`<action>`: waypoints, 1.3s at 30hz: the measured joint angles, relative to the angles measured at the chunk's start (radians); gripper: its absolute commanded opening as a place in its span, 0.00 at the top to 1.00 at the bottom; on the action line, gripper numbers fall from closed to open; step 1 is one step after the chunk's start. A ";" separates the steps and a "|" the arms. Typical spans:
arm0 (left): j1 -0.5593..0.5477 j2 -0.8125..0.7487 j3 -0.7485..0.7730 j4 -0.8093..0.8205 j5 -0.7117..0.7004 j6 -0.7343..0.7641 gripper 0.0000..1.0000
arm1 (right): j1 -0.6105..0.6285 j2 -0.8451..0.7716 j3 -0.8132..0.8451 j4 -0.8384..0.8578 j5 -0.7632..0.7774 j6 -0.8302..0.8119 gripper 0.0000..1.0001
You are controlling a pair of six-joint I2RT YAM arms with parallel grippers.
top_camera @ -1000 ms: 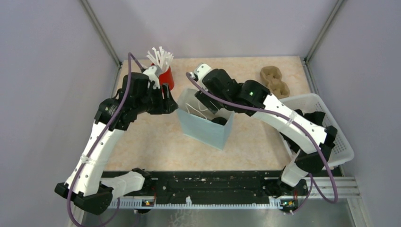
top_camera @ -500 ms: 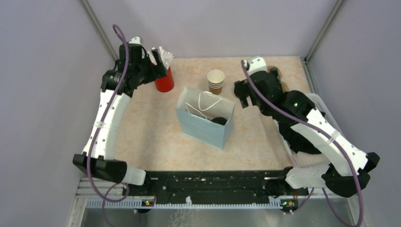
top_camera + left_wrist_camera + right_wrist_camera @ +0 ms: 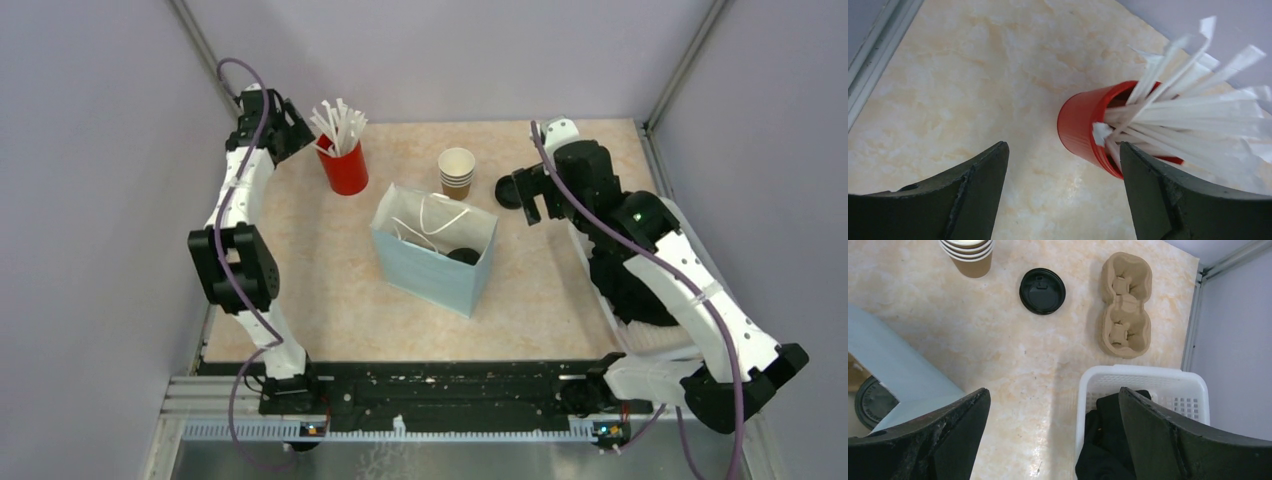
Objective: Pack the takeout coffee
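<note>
While the left claw (image 3: 1063, 152) and right claw (image 3: 1054, 397) both hang spread and empty, the round black-lidded paper takeout coffee (image 3: 462, 256) sits inside the pale blue paper bag (image 3: 425, 270) on the counter (image 3: 320, 285), likely light, crushable, best pinched gently around its wall below the lid.

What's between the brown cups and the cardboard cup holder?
A round black lid lies flat between the brown cups and the cardboard cup holder; the right wrist view shows it.
</note>
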 measured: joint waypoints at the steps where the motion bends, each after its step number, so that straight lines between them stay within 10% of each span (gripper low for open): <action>1: 0.011 0.028 0.000 0.015 0.001 0.000 0.17 | -0.013 0.000 -0.006 0.000 -0.011 -0.007 0.01; 11: 0.023 0.142 0.000 0.147 0.095 -0.022 0.36 | -0.076 -0.007 -0.025 0.003 -0.061 -0.071 0.01; 24: 0.023 0.144 0.027 0.195 0.126 -0.039 0.94 | -0.076 -0.007 -0.025 0.001 -0.089 -0.067 0.01; 39: 0.023 0.058 0.163 0.077 0.114 0.017 1.00 | -0.076 -0.035 -0.025 0.012 -0.128 -0.064 0.01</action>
